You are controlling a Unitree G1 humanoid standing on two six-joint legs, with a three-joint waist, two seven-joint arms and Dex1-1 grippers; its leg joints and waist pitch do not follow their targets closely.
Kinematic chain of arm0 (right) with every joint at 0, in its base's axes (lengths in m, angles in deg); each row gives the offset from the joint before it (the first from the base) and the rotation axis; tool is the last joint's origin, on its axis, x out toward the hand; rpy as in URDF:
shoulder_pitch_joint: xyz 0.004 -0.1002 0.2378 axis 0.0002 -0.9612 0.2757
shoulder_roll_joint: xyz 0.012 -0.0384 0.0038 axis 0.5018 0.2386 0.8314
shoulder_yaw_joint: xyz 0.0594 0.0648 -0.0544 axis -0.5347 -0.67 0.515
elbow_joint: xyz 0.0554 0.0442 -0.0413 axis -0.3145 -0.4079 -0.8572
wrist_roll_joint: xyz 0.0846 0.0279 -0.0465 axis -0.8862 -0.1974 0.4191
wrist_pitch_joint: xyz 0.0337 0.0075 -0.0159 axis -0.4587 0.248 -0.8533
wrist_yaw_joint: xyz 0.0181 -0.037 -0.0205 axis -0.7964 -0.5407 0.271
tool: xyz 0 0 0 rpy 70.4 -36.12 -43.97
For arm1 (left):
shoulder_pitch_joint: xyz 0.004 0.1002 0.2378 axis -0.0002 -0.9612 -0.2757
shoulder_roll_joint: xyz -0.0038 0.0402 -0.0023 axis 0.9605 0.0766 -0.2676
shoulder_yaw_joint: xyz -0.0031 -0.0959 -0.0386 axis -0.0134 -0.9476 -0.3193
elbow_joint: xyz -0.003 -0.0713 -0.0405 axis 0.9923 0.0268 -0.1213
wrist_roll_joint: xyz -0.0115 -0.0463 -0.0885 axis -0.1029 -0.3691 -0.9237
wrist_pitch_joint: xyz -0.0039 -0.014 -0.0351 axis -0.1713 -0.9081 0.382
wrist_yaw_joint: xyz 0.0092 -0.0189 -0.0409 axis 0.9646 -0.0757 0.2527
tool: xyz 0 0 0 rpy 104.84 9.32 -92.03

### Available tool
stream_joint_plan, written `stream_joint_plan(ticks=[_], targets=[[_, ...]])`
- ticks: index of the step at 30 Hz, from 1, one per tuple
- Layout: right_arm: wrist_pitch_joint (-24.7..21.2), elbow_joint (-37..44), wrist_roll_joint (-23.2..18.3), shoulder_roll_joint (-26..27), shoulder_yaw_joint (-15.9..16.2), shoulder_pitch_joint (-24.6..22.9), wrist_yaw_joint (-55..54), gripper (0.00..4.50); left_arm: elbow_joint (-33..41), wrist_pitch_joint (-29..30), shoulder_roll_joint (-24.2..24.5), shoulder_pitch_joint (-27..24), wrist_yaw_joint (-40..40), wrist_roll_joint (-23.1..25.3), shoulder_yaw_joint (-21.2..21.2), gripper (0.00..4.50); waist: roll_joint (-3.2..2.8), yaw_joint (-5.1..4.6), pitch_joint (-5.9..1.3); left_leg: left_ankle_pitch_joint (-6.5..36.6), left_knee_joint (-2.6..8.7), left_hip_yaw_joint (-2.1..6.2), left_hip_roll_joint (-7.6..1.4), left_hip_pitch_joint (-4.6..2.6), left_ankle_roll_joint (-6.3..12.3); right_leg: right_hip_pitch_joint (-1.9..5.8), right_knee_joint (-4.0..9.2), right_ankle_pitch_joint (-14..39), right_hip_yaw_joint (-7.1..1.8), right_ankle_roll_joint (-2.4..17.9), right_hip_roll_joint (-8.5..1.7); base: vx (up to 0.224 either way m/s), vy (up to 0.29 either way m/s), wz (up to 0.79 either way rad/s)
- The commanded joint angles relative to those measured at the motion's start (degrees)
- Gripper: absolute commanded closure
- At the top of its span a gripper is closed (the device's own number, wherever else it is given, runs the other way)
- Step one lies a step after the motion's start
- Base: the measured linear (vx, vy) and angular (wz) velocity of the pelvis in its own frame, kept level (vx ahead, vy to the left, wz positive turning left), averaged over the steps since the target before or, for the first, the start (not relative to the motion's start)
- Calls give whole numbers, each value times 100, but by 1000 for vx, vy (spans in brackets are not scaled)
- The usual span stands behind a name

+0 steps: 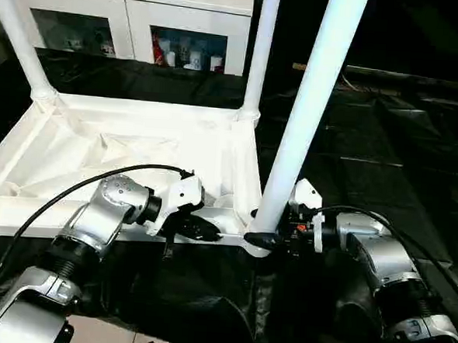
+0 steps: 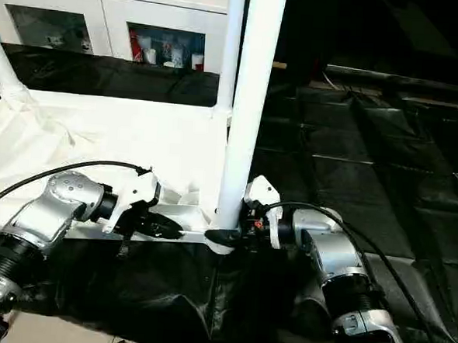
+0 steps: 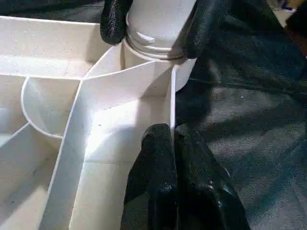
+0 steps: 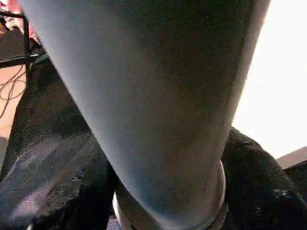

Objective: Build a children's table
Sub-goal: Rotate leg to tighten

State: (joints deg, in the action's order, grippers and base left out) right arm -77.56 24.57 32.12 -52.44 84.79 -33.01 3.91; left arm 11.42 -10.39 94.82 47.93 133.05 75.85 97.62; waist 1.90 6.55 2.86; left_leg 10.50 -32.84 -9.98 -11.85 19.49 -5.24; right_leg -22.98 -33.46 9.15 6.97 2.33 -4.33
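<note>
The children's table top (image 1: pixel 75 150) lies upside down on a black cloth, ribbed underside up. Two white legs (image 1: pixel 261 57) stand in its far corners. A third leg (image 1: pixel 311 106) stands slightly tilted in the near right corner socket. My right gripper (image 1: pixel 267 240) is at that leg's base, and its black fingers (image 3: pixel 112 21) press on both sides of the leg just above the socket. My left gripper (image 3: pixel 172 136) is shut on the thin near rim wall of the table top, a short way left of that corner.
A white cabinet (image 1: pixel 129 18) with glass doors stands behind the table top. Black cloth (image 1: pixel 386 150) covers the floor to the right and in front. A black cable (image 1: pixel 72 185) runs along my left forearm.
</note>
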Motion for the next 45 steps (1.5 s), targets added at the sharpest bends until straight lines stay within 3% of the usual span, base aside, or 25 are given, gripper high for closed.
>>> stream_joint_plan(ticks=[1, 2, 3, 4, 5, 8, 9, 13, 17, 18, 21, 23, 26, 31, 37, 40, 45], targets=[[-83, -189, 77, 351, 140, 0, -508, 183, -112, 26, -359, 248, -650, 62, -50, 450, -55, -14, -355, 1212, 362, 31, -187, -11, 207, 318, 417, 1904, -350, 830, -454, 0, 0, 0], [-44, -271, 113, 414, 94, 25, -714, 183, -181, 38, -413, 289, -802, 84, -90, 450, -55, -19, -353, 1247, 360, 34, -182, -20, 182, 314, 431, 2008, -348, 799, -462, 0, 0, 0], [2, -359, 150, 482, 44, 52, -941, 188, -256, 51, -473, 335, -972, 109, -134, 450, -47, -44, -323, 1454, 365, 46, -154, -49, 116, 305, 517, 2566, -320, 617, -472, 0, 0, 0], [-1, -465, 179, 559, -16, 94, -1194, 188, -314, 77, -532, 378, -1087, 106, -175, 450, -47, -44, -323, 1454, 365, 46, -154, -49, 116, 305, 517, 2566, -320, 617, -472, 0, 0, 0], [-30, -560, 202, 627, -71, 134, -1423, 189, -353, 93, -575, 409, -1162, 104, -199, 450, -47, -57, -321, 1513, 361, 52, -142, -70, 99, 290, 552, 2855, -317, 489, -480, 0, 0, 0], [-95, -974, 253, 952, -334, 301, -2430, 189, -552, 149, -759, 561, -1626, 203, -246, 450, -43, -107, -334, 1480, 371, 74, -142, -43, 70, 305, 551, 2879, -307, 408, -478, 0, 0, 0], [-104, -1127, 235, 1194, -453, 354, -2908, 189, -732, 207, -943, 701, -2036, 264, -299, 450, -46, -136, -329, 1491, 367, 66, -141, -63, 59, 269, 556, 2839, -313, 435, -469, 0, 0, 0], [-167, -1338, 221, 1700, -626, 445, -3765, 189, -1067, 313, -1334, 967, -2846, 311, -433, 450, -59, -141, -345, 1417, 366, 63, -141, -72, 69, 270, 531, 2583, -324, 513, -471, 0, 0, 0], [34, -1477, 309, 2033, -528, 517, -3996, 189, -1202, 253, -1572, 1073, -3160, 348, -474, 450, -61, -125, -373, 1242, 370, 54, -155, -22, 118, 308, 450, 2037, -350, 660, -474, 0, 0, 0], [105, -1506, 331, 2086, -488, 534, -3981, 133, -1201, 241, -1605, 1076, -3165, 351, -463, 450, -61, -124, -370, 1232, 371, 52, -158, -22, 121, 308, 449, 1992, -352, 679, -474, 0, 0, 0], [169, -1573, 286, 2160, -518, 585, -3911, 133, -1170, 179, -1627, 1044, -3039, 338, -415, 450, -67, -132, -350, 1351, 379, 48, -155, -31, 151, 305, 468, 2094, -350, 694, -471, 0, 0, 0], [130, -1547, 238, 2139, -556, 605, -3822, 101, -1090, 113, -1584, 970, -2866, 338, -357, 450, -63, -134, -343, 1443, 385, 55, -152, -44, 153, 303, 503, 2362, -346, 601, -481, 0, 0, 0], [155, -1406, 216, 1927, -495, 588, -3432, 88, -954, 7, -1405, 814, -2528, 309, -271, 450, -57, -135, -352, 1408, 390, 62, -160, -26, 173, 315, 491, 2305, -351, 590, -485, 0, 0, 0], [227, -1142, 155, 1431, -375, 529, -2434, 88, -742, -101, -1103, 616, -1964, 265, -226, 450, -44, -130, -391, 993, 357, 45, -175, 33, 334, 359, 359, 1416, -368, 868, -470, 0, 0, 0], [166, -792, 56, 869, -256, 460, -1411, 88, -386, -242, -670, 351, -1060, 132, -69, 450, -63, -92, -385, 886, 344, 15, -208, 23, 409, 338, 341, 1304, -368, 975, -457, 0, 0, 0], [28, -439, 5, 459, -72, 304, -609, 88, -137, -223, -437, 211, -527, -12, -26, 450, -41, -65, -381, 891, 341, 14, -218, 33, 434, 347, 324, 1264, -359, 1006, -447, 0, 0, 0], [-59, -194, 0, 140, 97, 150, -33, 88, 54, -151, -281, 109, -190, -100, 20, 450, -32, 9, -373, 934, 343, 13, -213, 32, 379, 335, 358, 1603, -365, 875, -472, 0, 0, 0]])
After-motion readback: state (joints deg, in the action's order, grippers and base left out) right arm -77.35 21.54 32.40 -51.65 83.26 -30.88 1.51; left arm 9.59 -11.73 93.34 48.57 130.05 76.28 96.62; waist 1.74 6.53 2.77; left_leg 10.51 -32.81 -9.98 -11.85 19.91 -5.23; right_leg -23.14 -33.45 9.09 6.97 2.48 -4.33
